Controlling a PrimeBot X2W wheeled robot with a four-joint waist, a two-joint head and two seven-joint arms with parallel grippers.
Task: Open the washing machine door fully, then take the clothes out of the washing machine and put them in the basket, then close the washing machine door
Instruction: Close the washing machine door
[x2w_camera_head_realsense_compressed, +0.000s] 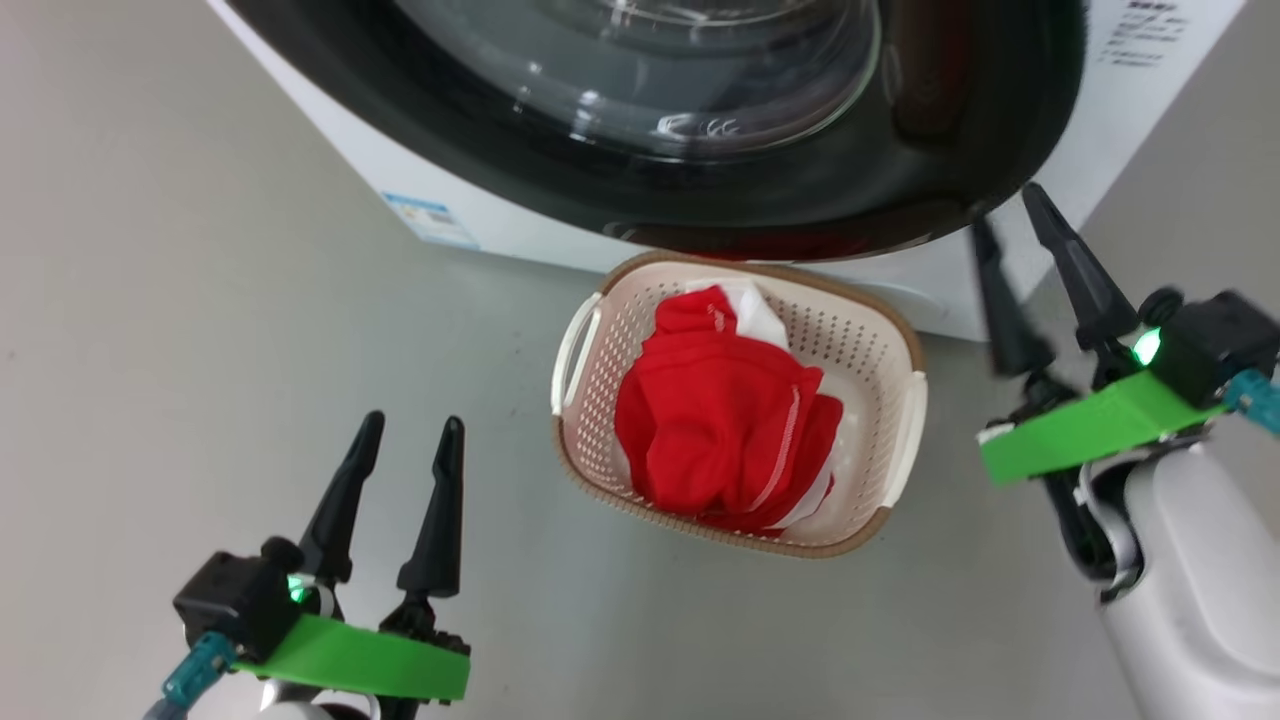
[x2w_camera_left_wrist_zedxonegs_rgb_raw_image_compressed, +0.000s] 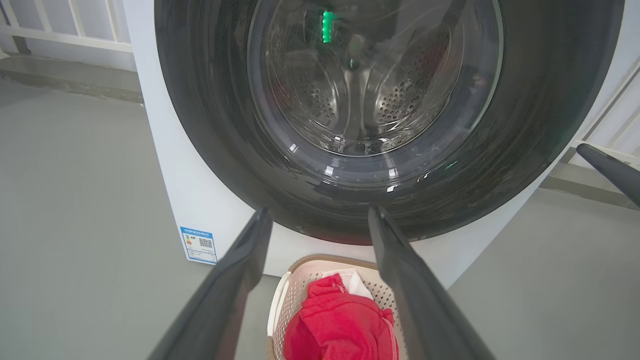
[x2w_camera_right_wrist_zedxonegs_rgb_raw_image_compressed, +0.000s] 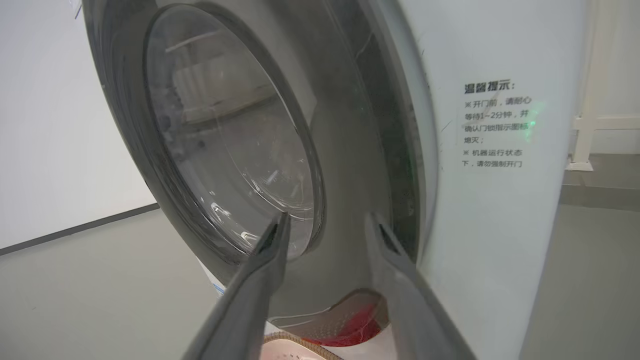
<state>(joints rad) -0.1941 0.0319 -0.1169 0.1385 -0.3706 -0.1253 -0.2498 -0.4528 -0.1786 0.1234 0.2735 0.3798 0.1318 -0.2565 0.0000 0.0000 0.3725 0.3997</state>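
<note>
The right gripper (x2w_camera_head_realsense_compressed: 1008, 210) has its two dark fingers parted with nothing between them. Its tips are right up at the lower edge of the door (x2w_camera_head_realsense_compressed: 900, 150), though I cannot tell whether they touch the rim. The door is round, with a wide glossy black rim around a bulging clear glass window, and it looks shut flat against the front of the white washing machine (x2w_camera_head_realsense_compressed: 500, 220). Below that gripper and to its left, the basket (x2w_camera_head_realsense_compressed: 905, 340) sits on the grey floor (x2w_camera_head_realsense_compressed: 150, 300) just in front of the machine. It is cream and perforated, with a brown rim and white handles. The clothes (x2w_camera_head_realsense_compressed: 720, 420) are heaped inside it, bright red with white panels and white stitching. The left gripper (x2w_camera_head_realsense_compressed: 415, 420) hovers on the basket's far side, well apart from it, with its fingers spread wide and empty.
</note>
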